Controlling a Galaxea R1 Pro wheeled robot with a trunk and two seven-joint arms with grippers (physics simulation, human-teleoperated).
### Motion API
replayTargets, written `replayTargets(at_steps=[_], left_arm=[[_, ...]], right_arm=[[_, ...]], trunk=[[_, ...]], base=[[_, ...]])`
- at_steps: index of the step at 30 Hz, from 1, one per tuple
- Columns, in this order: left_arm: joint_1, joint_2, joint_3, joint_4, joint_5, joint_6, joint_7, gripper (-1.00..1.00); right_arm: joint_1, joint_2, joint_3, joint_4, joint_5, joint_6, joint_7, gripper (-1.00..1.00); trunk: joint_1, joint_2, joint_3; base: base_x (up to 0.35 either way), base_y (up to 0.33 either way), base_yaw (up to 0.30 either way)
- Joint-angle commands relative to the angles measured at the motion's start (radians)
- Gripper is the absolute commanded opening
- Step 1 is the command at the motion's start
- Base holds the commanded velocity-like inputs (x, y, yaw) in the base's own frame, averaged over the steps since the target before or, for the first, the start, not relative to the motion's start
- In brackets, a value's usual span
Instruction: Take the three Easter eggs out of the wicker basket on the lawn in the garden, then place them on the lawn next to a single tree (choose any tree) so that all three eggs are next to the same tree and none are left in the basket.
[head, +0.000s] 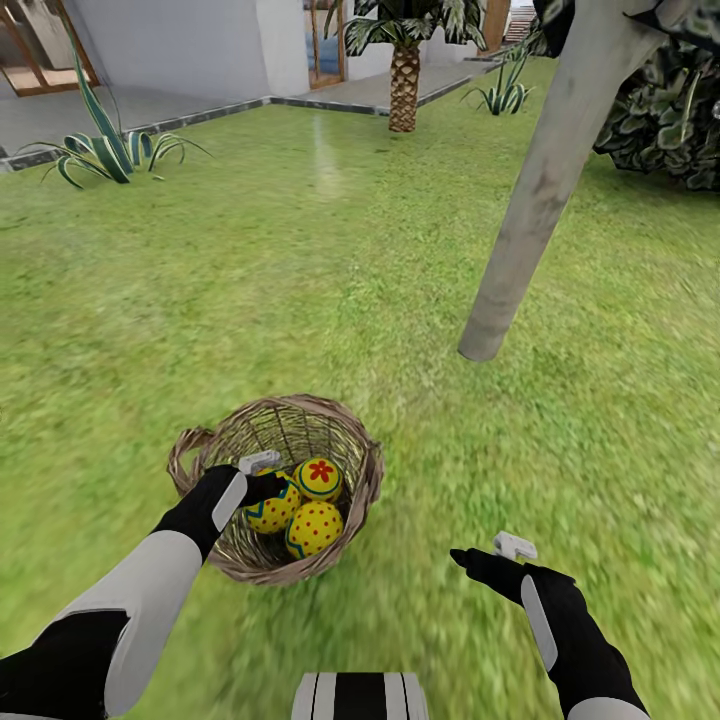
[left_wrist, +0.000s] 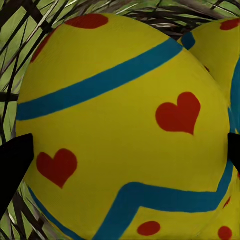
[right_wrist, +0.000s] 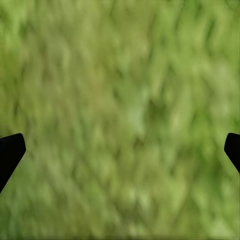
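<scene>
The brown wicker basket (head: 355, 485) stands on the lawn (head: 300, 280) just ahead of me. Three yellow Easter eggs lie in it: one with a red flower (head: 320, 477), one with red dots (head: 314, 529), one with blue zigzags (head: 274, 512). My left gripper (head: 265, 475) reaches into the basket over the zigzag egg. In the left wrist view that egg (left_wrist: 120, 115), with blue bands and red hearts, sits between the spread fingertips (left_wrist: 12, 162) of the open left gripper (left_wrist: 122, 155). My right gripper (head: 488, 552) hangs open over bare grass (right_wrist: 120, 100). The pale grey tree trunk (head: 540, 190) rises at the right.
Dark speckled foliage (head: 670, 110) hangs at the far right. A palm with a scaly trunk (head: 404, 85) and a spiky plant (head: 105, 150) edge the grey paved patio (head: 150, 105) by the white house. Wide grass lies between basket and trunk.
</scene>
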Motion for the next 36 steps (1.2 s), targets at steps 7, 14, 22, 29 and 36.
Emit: replayTargets(at_steps=[7, 14, 22, 29, 36], left_arm=[[0.000, -0.001, 0.005, -0.002, 0.010, 0.006, 0.007, -1.00], [0.000, -0.001, 0.005, -0.003, 0.009, 0.025, 0.009, -1.00], [0.000, -0.001, 0.003, -0.003, 0.007, 0.038, 0.009, -1.00], [0.000, -0.002, 0.001, -0.037, 0.007, 0.041, 0.009, -1.00], [0.000, -0.001, -0.003, -0.040, 0.006, 0.072, 0.009, -1.00]], right_arm=[[0.000, 0.002, -0.002, -0.001, -0.006, 0.006, 0.002, 1.00], [0.000, 0.002, -0.002, -0.001, -0.006, 0.006, 0.002, 1.00], [0.000, 0.001, -0.003, -0.001, -0.006, 0.006, 0.002, 1.00], [0.000, 0.002, -0.003, -0.001, -0.006, 0.006, 0.002, 1.00], [-0.001, 0.002, -0.003, -0.001, -0.006, 0.006, 0.002, 1.00]], trunk=[[-0.002, 0.001, 0.015], [-0.003, 0.001, 0.022], [-0.005, 0.002, 0.042], [-0.008, 0.004, 0.069], [-0.011, 0.006, 0.096]], base=[[0.000, 0.000, 0.000], [0.000, 0.000, 0.000], [0.000, 0.000, 0.000], [0.000, 0.000, 0.000], [0.000, 0.000, 0.000]])
